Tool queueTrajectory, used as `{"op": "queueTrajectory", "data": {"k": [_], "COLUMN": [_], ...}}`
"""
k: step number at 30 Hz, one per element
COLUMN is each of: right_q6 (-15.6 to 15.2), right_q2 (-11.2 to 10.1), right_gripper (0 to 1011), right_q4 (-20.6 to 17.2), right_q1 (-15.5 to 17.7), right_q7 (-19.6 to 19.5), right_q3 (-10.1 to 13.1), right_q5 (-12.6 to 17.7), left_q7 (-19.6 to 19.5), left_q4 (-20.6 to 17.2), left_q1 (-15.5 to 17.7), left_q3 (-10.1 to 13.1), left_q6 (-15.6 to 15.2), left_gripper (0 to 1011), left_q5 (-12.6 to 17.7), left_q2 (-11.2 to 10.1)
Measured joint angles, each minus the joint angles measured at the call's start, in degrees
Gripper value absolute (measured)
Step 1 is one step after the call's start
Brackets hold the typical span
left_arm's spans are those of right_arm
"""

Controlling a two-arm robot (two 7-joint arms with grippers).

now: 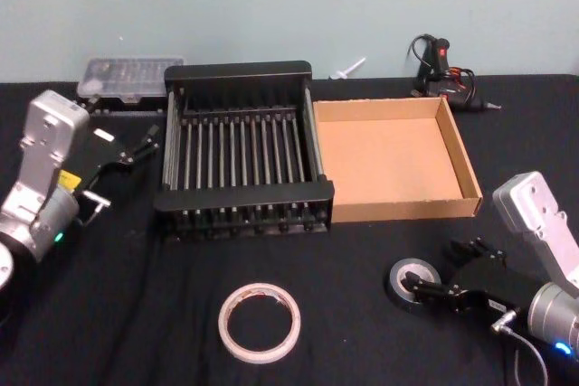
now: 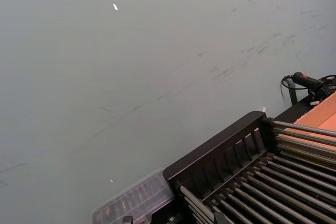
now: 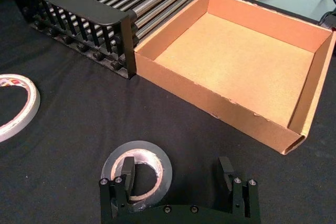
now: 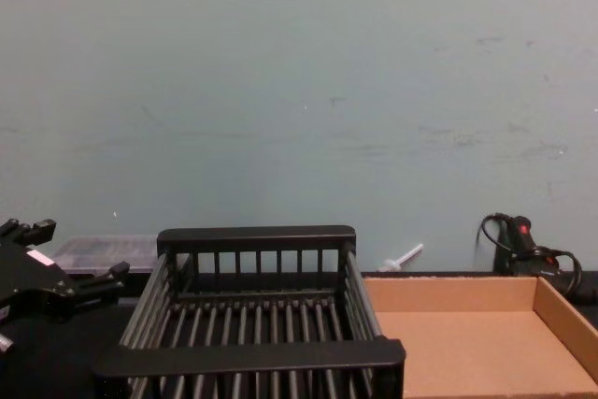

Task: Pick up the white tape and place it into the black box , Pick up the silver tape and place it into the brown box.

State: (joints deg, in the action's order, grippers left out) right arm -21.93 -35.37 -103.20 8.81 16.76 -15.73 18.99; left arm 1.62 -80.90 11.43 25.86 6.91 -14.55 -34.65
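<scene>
Head view first, nearest the robot: the white tape (image 1: 259, 321) lies flat on the black table (image 1: 136, 314), untouched, well apart from both arms; just to its right the silver tape (image 1: 414, 279) also lies flat, and the right gripper (image 1: 441, 270) sits low beside it with its claw wide. From the right wrist, one finger (image 3: 127, 170) stands inside the roll's hole while the other stands clear on the cloth, so the roll's wall is not yet squeezed; I judge the step in hand is the grasp of the silver tape. Farther back stand the black box (image 1: 242, 199) and, touching its right side, the brown box (image 1: 460, 155), both with nothing inside. The left gripper (image 1: 145, 146) hangs raised just left of the black box, claw parted, idle. Next, by my reckoning, the right claw needs to close across the roll's wall, lift straight, then carry it forward over the brown box's low near wall; the white tape waits its turn.
</scene>
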Motion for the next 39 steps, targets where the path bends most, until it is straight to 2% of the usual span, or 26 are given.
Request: {"op": "queueTrajectory", "data": {"k": [13, 25, 31, 32, 33, 36, 38, 39], "right_q6": [-0.4, -0.4, -0.4, -0.4, -0.4, -0.4, -0.4, -0.4], "right_q2": [2.0, 1.8, 1.8, 1.7, 1.7, 1.7, 1.7, 1.7], "right_gripper": [1000, 992, 862, 802, 802, 691, 651, 594], "right_q4": [1.3, 1.2, 1.2, 1.2, 1.2, 1.2, 1.2, 1.2], "right_q1": [-0.3, -0.3, -0.3, -0.3, -0.3, -0.3, -0.3, -0.3], "right_q7": [0.4, 0.4, 0.4, 0.4, 0.4, 0.4, 0.4, 0.4], "right_q3": [0.4, 0.4, 0.3, 0.3, 0.3, 0.3, 0.3, 0.3], "right_q5": [-1.8, -1.7, -1.6, -1.6, -1.6, -1.5, -1.5, -1.5], "left_q7": [0.0, 0.0, 0.0, 0.0, 0.0, 0.0, 0.0, 0.0], "left_q4": [0.0, 0.0, 0.0, 0.0, 0.0, 0.0, 0.0, 0.0], "left_q1": [0.0, 0.0, 0.0, 0.0, 0.0, 0.0, 0.0, 0.0], "left_q3": [0.0, 0.0, 0.0, 0.0, 0.0, 0.0, 0.0, 0.0], "left_q6": [0.0, 0.0, 0.0, 0.0, 0.0, 0.0, 0.0, 0.0], "left_gripper": [1001, 1001, 1001, 1001, 1001, 1002, 1001, 1001], "left_q5": [0.0, 0.0, 0.0, 0.0, 0.0, 0.0, 0.0, 0.0], "left_q2": [0.0, 0.0, 0.0, 0.0, 0.0, 0.0, 0.0, 0.0]}}
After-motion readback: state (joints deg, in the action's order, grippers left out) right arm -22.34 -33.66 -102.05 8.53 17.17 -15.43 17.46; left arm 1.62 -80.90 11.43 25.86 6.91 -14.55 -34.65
